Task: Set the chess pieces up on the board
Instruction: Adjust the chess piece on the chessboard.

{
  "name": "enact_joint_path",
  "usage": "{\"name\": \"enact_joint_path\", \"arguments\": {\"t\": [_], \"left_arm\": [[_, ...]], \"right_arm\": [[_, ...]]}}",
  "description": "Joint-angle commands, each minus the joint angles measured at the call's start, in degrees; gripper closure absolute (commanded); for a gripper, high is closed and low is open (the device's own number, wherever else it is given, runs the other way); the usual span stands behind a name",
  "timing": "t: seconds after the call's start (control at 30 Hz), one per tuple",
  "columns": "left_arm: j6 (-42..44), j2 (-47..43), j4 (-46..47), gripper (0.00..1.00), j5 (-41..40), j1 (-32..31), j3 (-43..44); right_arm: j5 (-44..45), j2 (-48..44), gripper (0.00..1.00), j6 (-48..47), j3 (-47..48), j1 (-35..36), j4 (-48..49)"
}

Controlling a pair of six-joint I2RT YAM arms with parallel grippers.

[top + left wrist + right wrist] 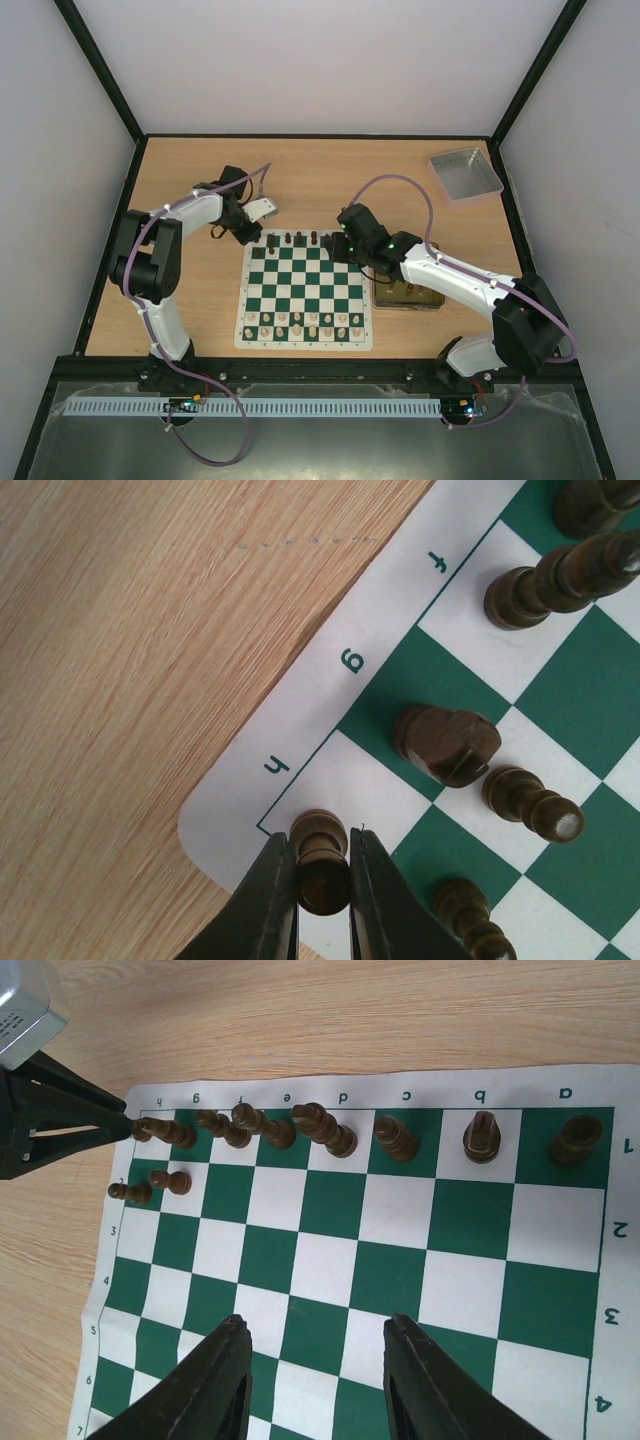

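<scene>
**Left gripper**: the jaws are closed against both sides of one dark piece, the held piece. It sits between the fingertips, over the white corner square of the board. The border letter "h" is printed just ahead and to the left of the fingertips, and "g" and "f" follow farther ahead along the same white margin. Whether the held piece's base touches the mat cannot be told. Other dark chess pieces stand ahead and to the right of the fingers on neighbouring squares, apart from the grip.

**Right gripper**: the fingers are partly open with nothing between them, above the board's middle rows. Ahead of it the far border reads "h g f e d c b a" from left to right, with a row of dark pieces along it. Two smaller pieces stand one row nearer, at the left. The right margin reads 1, 2, 3, 4, and on the left margin 3 to 7 can be read.

**Top view:** pale pieces line the board's two near rows. A gold tin lies beside the board, under the right arm. A grey tray sits at the far right of the table.
</scene>
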Motion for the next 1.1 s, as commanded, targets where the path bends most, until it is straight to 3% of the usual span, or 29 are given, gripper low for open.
{"name": "enact_joint_path", "arguments": {"t": [0.0, 0.83, 0.87, 0.97, 1.07], "left_arm": [[-0.5, 0.6, -0.3, 0.93, 0.4, -0.7, 0.7], [-1.5, -0.6, -0.4, 0.96, 0.6, -1.5, -0.1], [-1.5, -0.6, -0.3, 0.94, 0.6, -1.4, -0.2], [-1.5, -0.8, -0.2, 0.72, 0.2, -1.4, -0.4], [-1.5, -1.3, 0.2, 0.65, -0.2, -1.5, -0.7]], "right_arm": [[1.1, 0.1, 0.64, 0.3, 0.6, -0.3, 0.1], [0.9, -1.2, 0.64, 0.3, -0.7, -0.3, 0.5], [0.9, -1.2, 0.64, 0.2, -0.6, -0.3, 0.4], [0.8, -0.9, 0.64, 0.2, -0.4, -0.3, 0.4], [0.7, -0.7, 0.64, 0.1, -0.2, -0.3, 0.4]]}}
